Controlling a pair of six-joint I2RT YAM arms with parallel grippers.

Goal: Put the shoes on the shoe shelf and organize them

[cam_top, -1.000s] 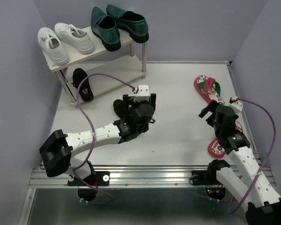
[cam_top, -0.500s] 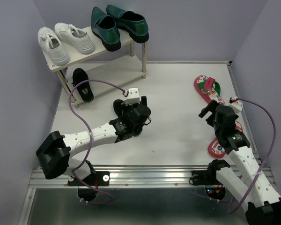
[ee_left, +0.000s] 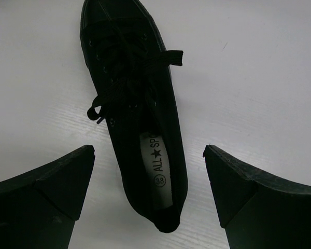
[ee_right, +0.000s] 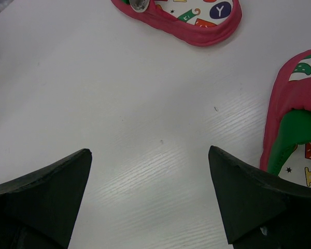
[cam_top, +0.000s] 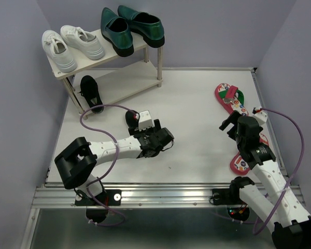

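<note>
Directly over the small black lace-up canvas shoe point(ee_left: 129, 104), toward the tabletop's point(cam_top: 197, 104) left edge, the left gripper point(ee_left: 149, 150) hovered, jaws spread astride the heel, apparently aligned for pickup.

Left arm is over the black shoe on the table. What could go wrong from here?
1. The black shoe lies slanted under the open left gripper; closing could twist it instead of gripping.
2. Its loose laces may snag a finger.
3. Its mate already sits on the shelf's lower tier and could get knocked during placement.
</note>
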